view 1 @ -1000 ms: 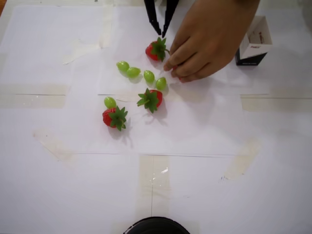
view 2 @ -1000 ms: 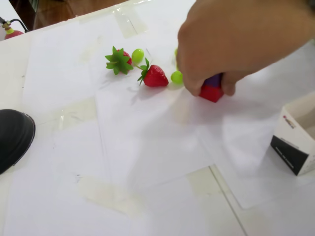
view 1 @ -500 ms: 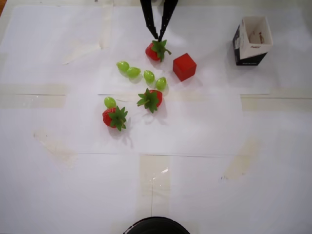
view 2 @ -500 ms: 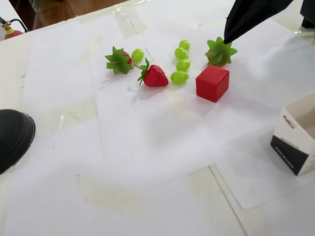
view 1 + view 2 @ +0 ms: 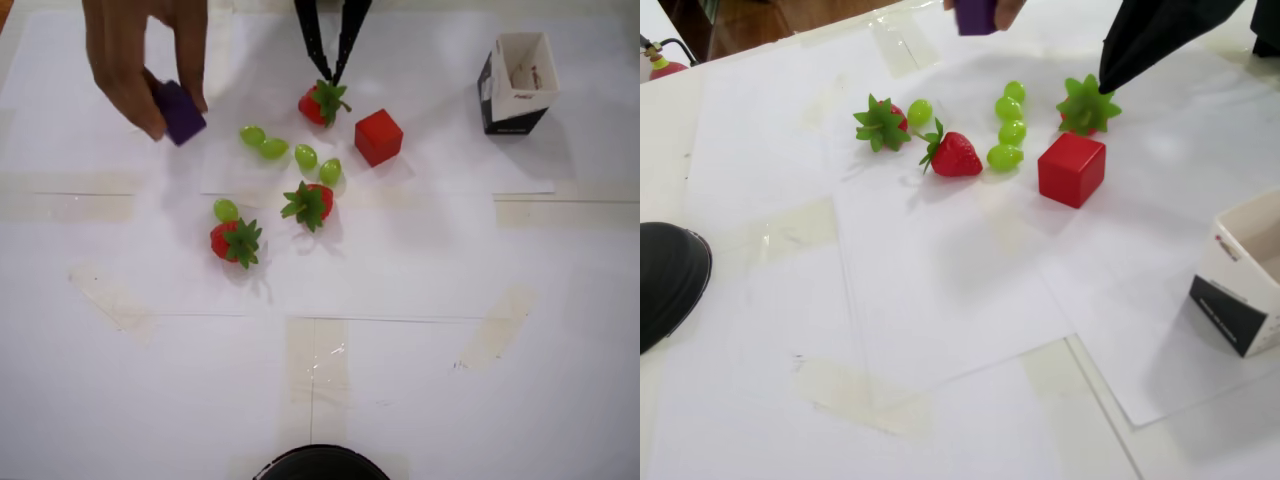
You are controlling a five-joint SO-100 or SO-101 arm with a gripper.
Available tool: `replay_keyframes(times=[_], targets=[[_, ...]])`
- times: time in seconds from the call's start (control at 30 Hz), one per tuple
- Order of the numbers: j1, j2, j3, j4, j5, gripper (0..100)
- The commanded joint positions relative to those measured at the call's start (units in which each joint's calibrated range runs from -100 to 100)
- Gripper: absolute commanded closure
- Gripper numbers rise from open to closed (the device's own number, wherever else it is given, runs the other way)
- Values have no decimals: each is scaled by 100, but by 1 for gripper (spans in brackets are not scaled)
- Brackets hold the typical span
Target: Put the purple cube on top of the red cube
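Observation:
A person's hand (image 5: 130, 60) holds the dark-purple cube (image 5: 180, 112) above the table at the upper left of the overhead view; the cube shows at the top edge of the fixed view (image 5: 976, 15). The red cube (image 5: 378, 137) sits on the white paper right of centre, also in the fixed view (image 5: 1072, 168). My black gripper (image 5: 331, 76) comes in from the top, its fingertips together and nothing between them, just over the leafy top of a strawberry (image 5: 320, 103). It shows as a dark point in the fixed view (image 5: 1106, 85), beside the red cube and well away from the purple one.
Two more strawberries (image 5: 310, 203) (image 5: 236, 241) and several green grapes (image 5: 273, 148) lie scattered between the cubes. An open white and black carton (image 5: 516, 82) stands at the right. A black round object (image 5: 320, 465) sits at the near edge.

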Motion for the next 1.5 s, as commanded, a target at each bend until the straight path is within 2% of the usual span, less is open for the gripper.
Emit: replay_keyframes(times=[0.0,0.63,0.93,1.27,1.47], targets=[[-87,-86,0,-100,-34,100],[1,-86,0,-141,-24,100],[155,-86,-355,14,293,100],[501,163,-2045,1052,625,100],[773,1719,-3900,1485,791,100]])
